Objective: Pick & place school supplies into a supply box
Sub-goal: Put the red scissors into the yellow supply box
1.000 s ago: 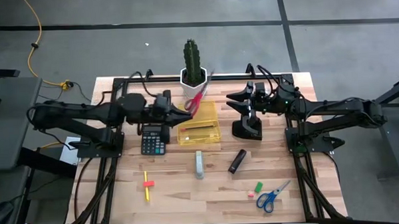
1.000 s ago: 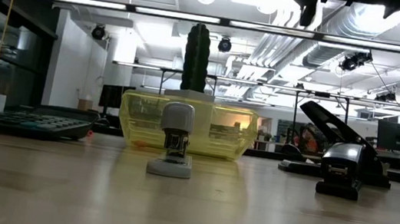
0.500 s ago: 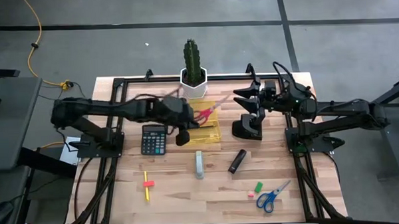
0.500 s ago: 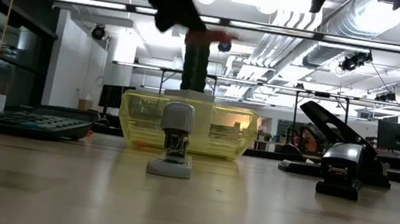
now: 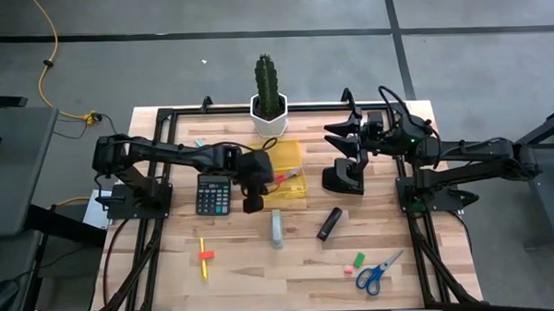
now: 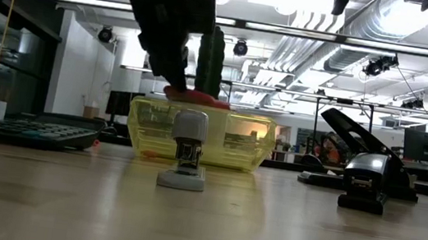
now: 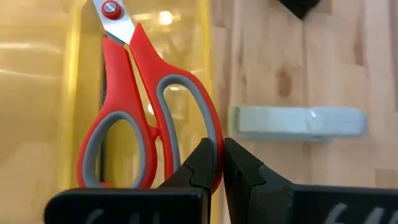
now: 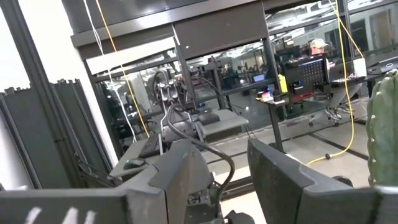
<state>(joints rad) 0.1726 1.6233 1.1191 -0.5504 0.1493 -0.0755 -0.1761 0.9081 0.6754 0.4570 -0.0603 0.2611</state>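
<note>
High view: I see the left end effector [image 5: 252, 186] at centre frame over the supply box [image 5: 290, 157]. Low view: red-handled scissors [image 6: 197, 97] sit at its rim. Left wrist view: fingers [image 7: 205, 165] clamped on the handle; a grey stapler [image 7: 298, 122] shows right. Right end effector [image 8: 214, 186] apart, empty.

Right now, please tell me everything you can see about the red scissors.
The red scissors have red plastic handles with grey-lined finger loops and steel blades joined by a red pivot screw. The blades look closed. The left gripper is shut on the rim of one handle loop and holds them over the yellow box, about level with its top edge in the low view. Whether they touch the box cannot be told.
</note>
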